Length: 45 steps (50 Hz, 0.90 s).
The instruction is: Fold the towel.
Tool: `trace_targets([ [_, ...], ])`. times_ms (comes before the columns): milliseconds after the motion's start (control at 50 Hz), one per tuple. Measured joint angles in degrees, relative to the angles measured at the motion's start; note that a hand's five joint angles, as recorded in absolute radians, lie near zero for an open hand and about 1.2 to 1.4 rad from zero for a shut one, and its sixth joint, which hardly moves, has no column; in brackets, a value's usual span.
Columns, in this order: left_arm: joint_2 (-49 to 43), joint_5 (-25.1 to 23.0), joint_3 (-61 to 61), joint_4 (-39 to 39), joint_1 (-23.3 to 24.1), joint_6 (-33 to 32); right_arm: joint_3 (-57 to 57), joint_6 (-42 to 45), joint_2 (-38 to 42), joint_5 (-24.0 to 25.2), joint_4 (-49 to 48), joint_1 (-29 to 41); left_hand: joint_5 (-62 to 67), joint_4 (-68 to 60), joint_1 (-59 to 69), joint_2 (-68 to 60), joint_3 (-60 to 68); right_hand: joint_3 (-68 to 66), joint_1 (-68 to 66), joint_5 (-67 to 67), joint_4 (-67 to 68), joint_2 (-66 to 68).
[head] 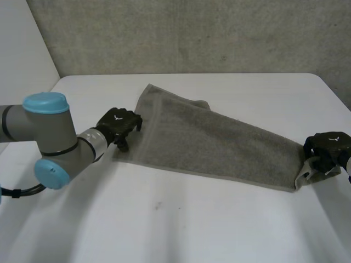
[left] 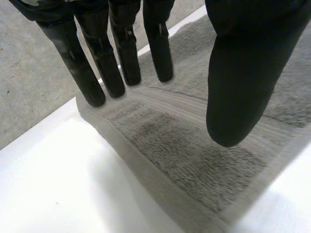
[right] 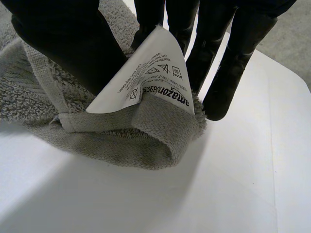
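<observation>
A grey towel (head: 214, 142) lies flat and slanted across the white table, its left end folded over near the back. My left hand (head: 118, 125) is at the towel's left edge. In its wrist view the left hand (left: 243, 73) has straight fingers resting on the towel (left: 194, 160) near a corner, with the thumb spread apart above the flat cloth. My right hand (head: 328, 147) is at the towel's near right corner. There the right hand (right: 68, 43) pinches the raised corner of the towel (right: 146, 136) and its white care label (right: 150, 82) between thumb and fingers.
The white table (head: 164, 230) spreads bare in front of the towel. A grey wall (head: 192, 33) rises just behind the table's far edge. My left arm's elbow (head: 49, 137) hangs over the table's left side.
</observation>
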<state>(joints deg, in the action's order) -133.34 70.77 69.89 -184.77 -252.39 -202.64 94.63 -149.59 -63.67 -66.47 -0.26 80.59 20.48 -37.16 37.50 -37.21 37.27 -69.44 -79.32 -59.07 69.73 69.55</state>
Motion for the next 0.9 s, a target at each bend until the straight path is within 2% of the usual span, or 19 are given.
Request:
trace_targets([
  [60,2.31,-0.04,3.25,-0.49,-0.04,-0.03,0.03,0.00,-0.08,0.02,0.00,0.00,-1.16,8.08,-8.27,8.09,-8.00,0.00,0.00,0.00,0.00,0.00],
  [120,3.83,-0.06,6.05,-1.56,-0.11,-0.13,0.07,0.00,-0.13,0.02,0.00,0.02,-3.42,10.16,-10.25,10.05,-10.09,0.00,0.00,0.00,0.00,0.00],
  [460,-0.75,-0.02,5.75,-5.90,-0.21,-6.29,0.21,0.00,-0.12,0.02,0.04,0.09,-1.16,7.63,-8.09,7.77,-7.80,0.00,0.00,0.00,0.00,0.00],
  [900,-3.56,0.03,3.44,-6.65,-0.20,-6.50,-0.05,0.00,0.48,-0.07,-0.09,0.00,0.93,5.51,-5.86,5.61,-5.68,-0.06,0.00,0.00,0.00,0.00],
])
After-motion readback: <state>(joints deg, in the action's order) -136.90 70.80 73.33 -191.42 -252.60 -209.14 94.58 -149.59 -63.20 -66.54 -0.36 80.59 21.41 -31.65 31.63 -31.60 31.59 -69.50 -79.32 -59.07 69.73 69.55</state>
